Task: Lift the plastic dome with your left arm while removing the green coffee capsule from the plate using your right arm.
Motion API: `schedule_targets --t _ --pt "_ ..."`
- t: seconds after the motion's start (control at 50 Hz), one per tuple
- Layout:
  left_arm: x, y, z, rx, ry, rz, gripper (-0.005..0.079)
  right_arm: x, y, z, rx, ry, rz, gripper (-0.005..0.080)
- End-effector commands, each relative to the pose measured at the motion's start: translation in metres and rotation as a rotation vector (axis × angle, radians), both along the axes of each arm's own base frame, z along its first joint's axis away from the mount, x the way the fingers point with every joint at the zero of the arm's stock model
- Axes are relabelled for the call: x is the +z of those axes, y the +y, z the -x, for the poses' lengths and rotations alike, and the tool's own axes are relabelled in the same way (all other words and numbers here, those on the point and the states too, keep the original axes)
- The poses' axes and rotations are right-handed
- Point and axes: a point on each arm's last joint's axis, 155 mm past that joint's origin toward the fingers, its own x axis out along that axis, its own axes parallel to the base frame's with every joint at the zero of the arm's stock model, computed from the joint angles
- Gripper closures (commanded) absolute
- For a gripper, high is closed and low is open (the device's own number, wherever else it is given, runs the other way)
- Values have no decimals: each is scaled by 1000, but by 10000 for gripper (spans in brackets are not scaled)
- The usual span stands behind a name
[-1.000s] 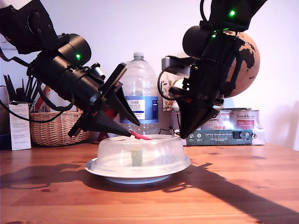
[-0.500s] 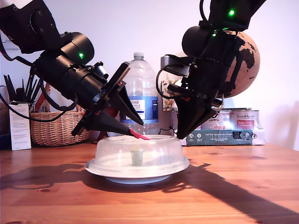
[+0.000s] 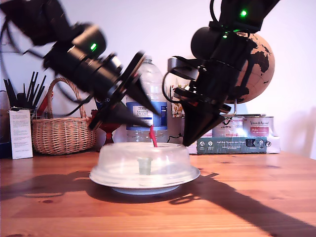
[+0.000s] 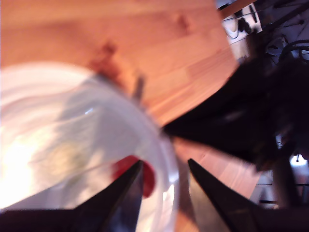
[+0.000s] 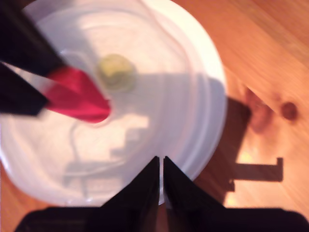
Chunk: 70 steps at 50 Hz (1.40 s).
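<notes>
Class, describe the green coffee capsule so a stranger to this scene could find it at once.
Start at the wooden table and find the white plate at its middle, covered by the clear plastic dome. The green coffee capsule stands under that dome, the only small olive-green cup there, unlike the red tab on top.

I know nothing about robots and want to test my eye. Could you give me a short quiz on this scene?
1. True or false: the plastic dome lies on the table beside the plate.
2. What stands under the dome? A) a green coffee capsule B) a spoon C) an egg
3. Fill in: the dome's red tab stands at the tip of my ___ end effector (first or second).

Key:
1. False; the dome covers the plate.
2. A.
3. The first end effector.
</notes>
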Motion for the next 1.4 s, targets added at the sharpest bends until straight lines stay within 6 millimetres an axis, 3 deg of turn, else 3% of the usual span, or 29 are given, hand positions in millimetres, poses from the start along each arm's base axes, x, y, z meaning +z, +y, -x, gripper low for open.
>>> schedule_targets --t 0.0,0.14,0.5,1.38 --pt "-20 0 5 -14 26 -38 486 -5 6 5 18 10 -2 765" --pt "-33 7 6 4 15 -119 486 -5 7 5 20 8 -3 765" --pt "-40 12 0 13 -72 -272 486 -3 8 3 21 -1 -10 765" --pt "-42 9 -7 35 -123 -309 547 -3 8 3 22 -2 -11 765"
